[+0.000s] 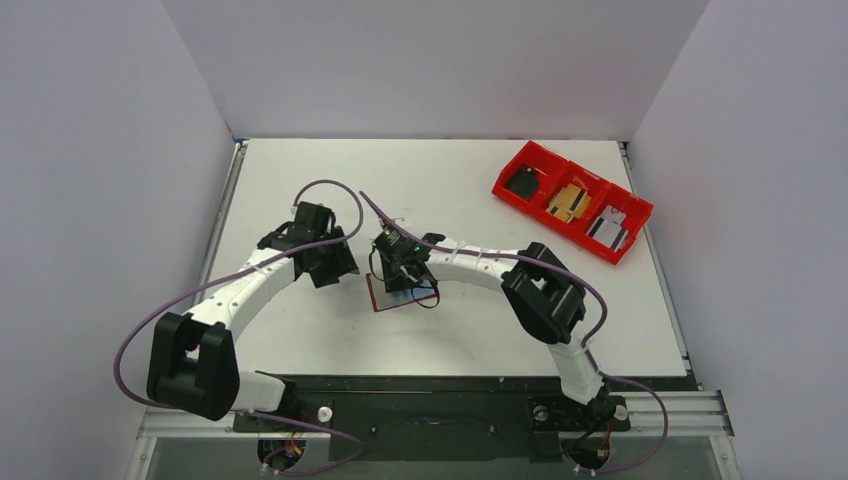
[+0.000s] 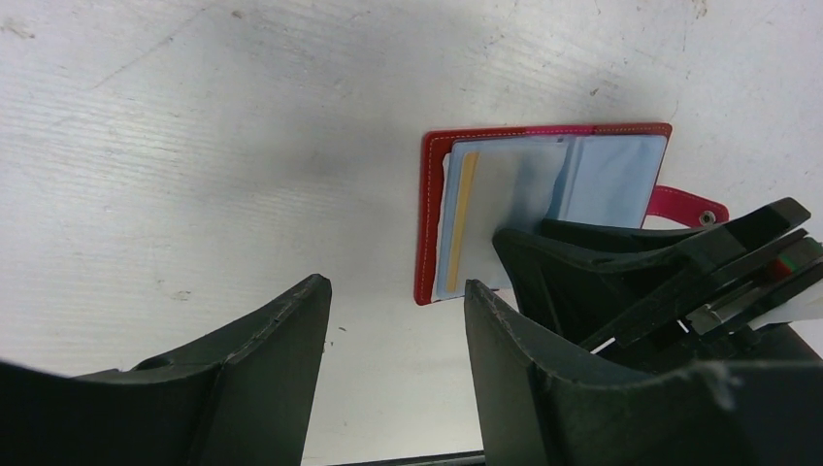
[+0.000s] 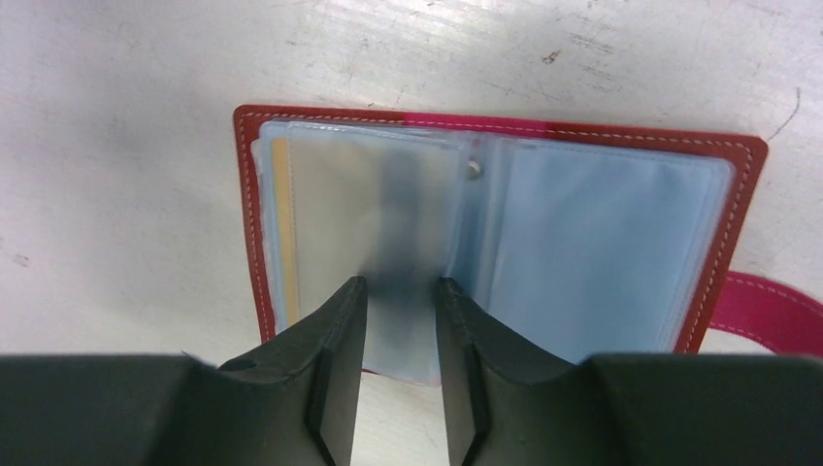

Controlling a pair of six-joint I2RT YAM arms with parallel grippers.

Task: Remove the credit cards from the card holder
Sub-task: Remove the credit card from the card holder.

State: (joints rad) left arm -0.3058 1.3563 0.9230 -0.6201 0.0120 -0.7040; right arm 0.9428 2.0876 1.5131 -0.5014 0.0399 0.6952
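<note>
a: where's the card holder (image 3: 602,233)?
b: lying open like a book at mid-desk (image 1: 300,180), clear sleeves up. a credit card (image 3: 281,223) with a yellowish band sits tucked in the left-hand sleeves.
a: and the right end effector (image 3: 400,291)?
b: low over the holder's near edge, fingers drawn close around a pale sleeve or card edge. i can't tell if it's pinching.
a: left end effector (image 2: 396,286)?
b: partly open, holding nothing, hovering just beside the holder's left edge. probably placed to pin the cover while a card slides out.
</note>
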